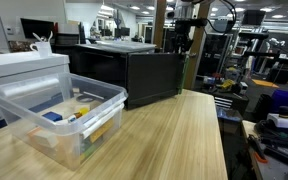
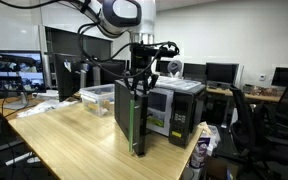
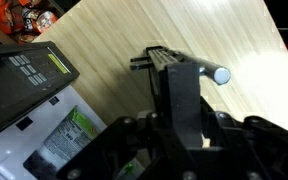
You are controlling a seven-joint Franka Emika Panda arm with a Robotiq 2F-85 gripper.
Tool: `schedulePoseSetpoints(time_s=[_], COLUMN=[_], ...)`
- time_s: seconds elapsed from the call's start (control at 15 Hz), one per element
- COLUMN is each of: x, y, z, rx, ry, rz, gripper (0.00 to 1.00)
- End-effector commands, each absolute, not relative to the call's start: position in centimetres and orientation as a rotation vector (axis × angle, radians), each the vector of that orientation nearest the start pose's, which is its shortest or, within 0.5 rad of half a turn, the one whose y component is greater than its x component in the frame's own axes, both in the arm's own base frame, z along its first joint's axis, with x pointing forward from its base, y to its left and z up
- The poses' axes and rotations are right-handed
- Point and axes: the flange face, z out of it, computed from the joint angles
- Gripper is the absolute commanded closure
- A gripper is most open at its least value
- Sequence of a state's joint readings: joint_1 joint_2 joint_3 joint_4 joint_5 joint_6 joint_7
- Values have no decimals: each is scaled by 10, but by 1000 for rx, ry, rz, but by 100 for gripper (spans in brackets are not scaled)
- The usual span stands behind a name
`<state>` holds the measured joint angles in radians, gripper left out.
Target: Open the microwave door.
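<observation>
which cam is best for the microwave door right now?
An exterior view: the microwave door stands swung out from the microwave, its green edge strip visible, with the gripper at its top edge. In an exterior view the door is only a dark panel. The wrist view shows just its top edge.

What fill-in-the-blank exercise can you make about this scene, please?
1. The microwave door stands ____, swung out from the microwave.
2. The strip along the door's edge is ____ in colour.
3. The clear plastic bin rests on a ____ table.
4. The hand is near the ____ edge of the door.

Missing words: open; green; wooden; top.
</observation>
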<state>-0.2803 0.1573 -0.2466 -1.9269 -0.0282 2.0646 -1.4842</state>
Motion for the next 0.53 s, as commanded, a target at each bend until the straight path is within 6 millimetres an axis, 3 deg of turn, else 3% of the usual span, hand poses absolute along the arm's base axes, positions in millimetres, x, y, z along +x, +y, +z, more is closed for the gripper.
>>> schedulePoseSetpoints(time_s=[0.0,0.47], x=[495,472], y=[-285,-261], z=[407,395], rx=[-2759,-2703], ry=[-1546,-1617], rz=[94,130], gripper=[88,88])
